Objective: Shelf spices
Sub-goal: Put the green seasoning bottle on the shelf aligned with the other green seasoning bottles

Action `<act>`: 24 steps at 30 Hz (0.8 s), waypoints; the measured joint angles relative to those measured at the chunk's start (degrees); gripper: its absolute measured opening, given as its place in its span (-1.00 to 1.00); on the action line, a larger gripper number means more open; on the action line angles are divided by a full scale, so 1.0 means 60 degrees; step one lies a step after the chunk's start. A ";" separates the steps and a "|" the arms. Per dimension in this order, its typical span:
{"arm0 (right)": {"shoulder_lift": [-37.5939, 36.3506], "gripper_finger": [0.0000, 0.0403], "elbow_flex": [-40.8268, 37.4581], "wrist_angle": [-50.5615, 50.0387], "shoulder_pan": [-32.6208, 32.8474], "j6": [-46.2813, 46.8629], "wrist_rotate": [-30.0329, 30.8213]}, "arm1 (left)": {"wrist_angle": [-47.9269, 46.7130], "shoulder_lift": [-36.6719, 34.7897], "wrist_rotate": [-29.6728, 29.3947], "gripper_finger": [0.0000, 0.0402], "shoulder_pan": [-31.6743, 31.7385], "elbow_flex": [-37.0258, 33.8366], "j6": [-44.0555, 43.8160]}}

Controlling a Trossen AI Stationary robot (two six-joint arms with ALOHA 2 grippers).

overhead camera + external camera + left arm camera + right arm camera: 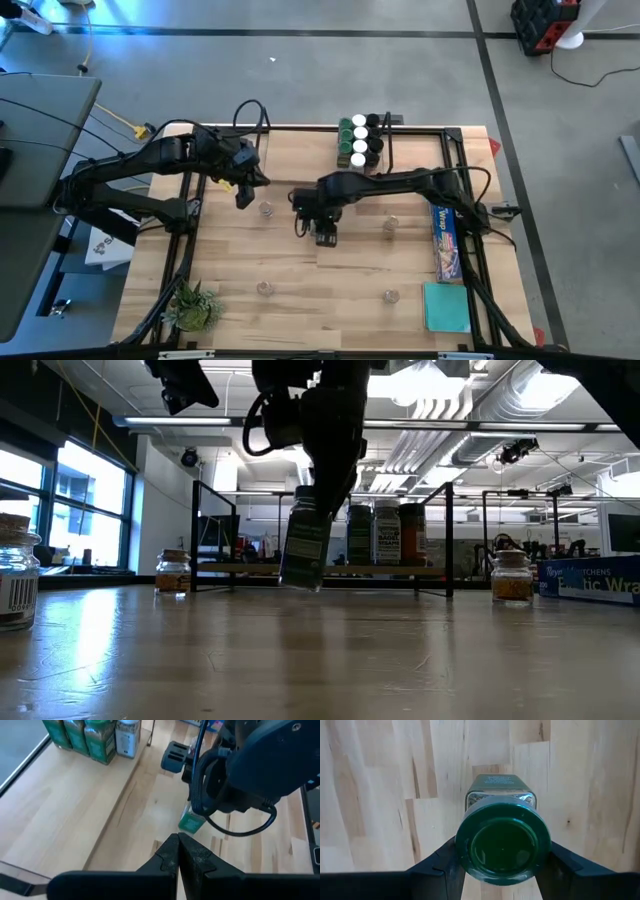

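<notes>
At the table's near left corner sits a small spiky plant (pixel 193 306), well clear of everything else. Above it, the left gripper (pixel 243 192) hangs over the left part of the table beside the shelf's left end frame, its fingers (pixel 170 854) pressed together on nothing. A clear-lidded jar (pixel 266 209) stands on the table just beside it, and another loose jar (pixel 264 288) stands nearer the front edge.

Toward the middle, the right gripper (pixel 325 232) is the busy one: its fingers (pixel 437 865) grip a green-lidded spice jar (pixel 502 842) from both sides, just under the lid. From table height that jar (pixel 305 545) hangs tilted, its base just off the wood (or barely so, hard to say from here), in front of the shelf (pixel 320 568).

The shelf (pixel 300 150) runs along the far side of the table, a pale board between thin black wire ends. Its left stretch is bare board; the shelved jars (pixel 360 140) are bunched at the right end in three rows, green, white and dark lids touching one another.

Further right, two more loose jars stand on the table: one (pixel 390 225) level with the right gripper, one (pixel 390 296) nearer the front. Along the right edge lies a long blue box (pixel 447 241), with a teal pad (pixel 445 306) just in front of it.
</notes>
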 joint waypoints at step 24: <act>-0.1074 0.11 0.0019 -0.1046 -0.0092 0.0296 0.0531 | -0.0461 -0.0149 0.0170 -0.66 -0.0004 0.0004 0.0804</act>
